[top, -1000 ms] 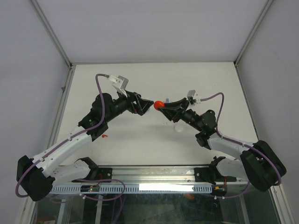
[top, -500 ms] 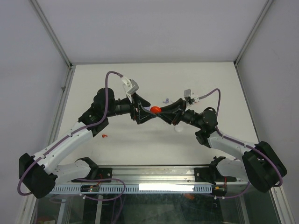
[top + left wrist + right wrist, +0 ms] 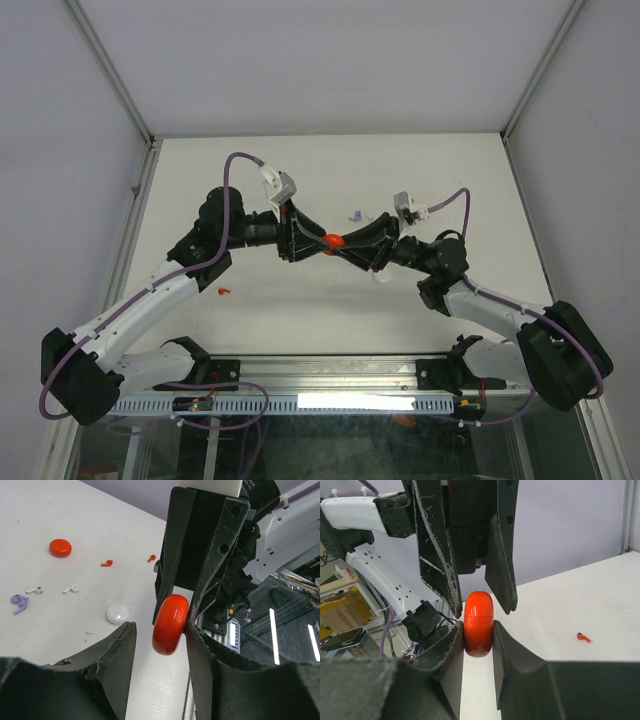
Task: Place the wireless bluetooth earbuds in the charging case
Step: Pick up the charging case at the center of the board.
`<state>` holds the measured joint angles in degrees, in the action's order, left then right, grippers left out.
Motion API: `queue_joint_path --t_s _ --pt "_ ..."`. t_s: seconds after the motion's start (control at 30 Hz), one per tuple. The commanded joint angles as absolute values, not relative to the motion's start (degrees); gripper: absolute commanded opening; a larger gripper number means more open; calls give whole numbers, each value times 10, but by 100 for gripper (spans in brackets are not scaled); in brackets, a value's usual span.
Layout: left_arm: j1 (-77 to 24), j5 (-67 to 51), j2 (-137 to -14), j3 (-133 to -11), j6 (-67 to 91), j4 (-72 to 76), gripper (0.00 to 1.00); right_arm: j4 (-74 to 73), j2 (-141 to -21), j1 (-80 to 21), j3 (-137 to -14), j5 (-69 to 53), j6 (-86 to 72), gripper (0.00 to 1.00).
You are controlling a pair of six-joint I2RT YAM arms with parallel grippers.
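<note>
White tabletop (image 3: 75,510) below. Red charging case (image 3: 478,612) is pinched upright in right gripper (image 3: 478,628). Left gripper (image 3: 160,632) straddles it, partly open, one finger touching. Earbuds (image 3: 106,563) lie loose, well beyond left gripper's fingertips.

Top view: red case (image 3: 331,240) partly hidden; lilac earbuds (image 3: 353,214) too small.

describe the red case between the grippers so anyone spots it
Above the middle of the table, the left gripper and right gripper meet tip to tip. Pinched on edge in the right one is a glossy round red case. The other red disc lies flat on the table.
</note>
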<state>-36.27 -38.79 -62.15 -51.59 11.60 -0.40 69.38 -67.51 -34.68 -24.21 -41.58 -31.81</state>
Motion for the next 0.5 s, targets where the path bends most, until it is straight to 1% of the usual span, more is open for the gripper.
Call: queue_joint_path --t_s 0.0,0.1,0.2,0.3,0.33,0.43,0.47 --pt "-355 -421 -611 -511 115 35 43 740 -679 -345 -273 -444 -339 5" --pt "-355 -427 -615 -513 114 36 36 740 -681 -345 -274 -448 -339 5" --pt "-355 -435 -619 -515 109 35 24 740 -683 -345 -275 -454 -339 7" --pt "-354 -437 -620 -523 93 21 10 723 -682 -345 -279 -472 -329 14" --pt "-354 -438 -620 -526 85 11 6 707 -679 -344 -284 -482 -321 17" --pt "-355 -440 -625 -546 55 -28 0 626 -669 -344 -302 -509 -287 28" --pt "-355 -442 -628 -556 43 -47 0 602 -664 -345 -309 -516 -274 31"
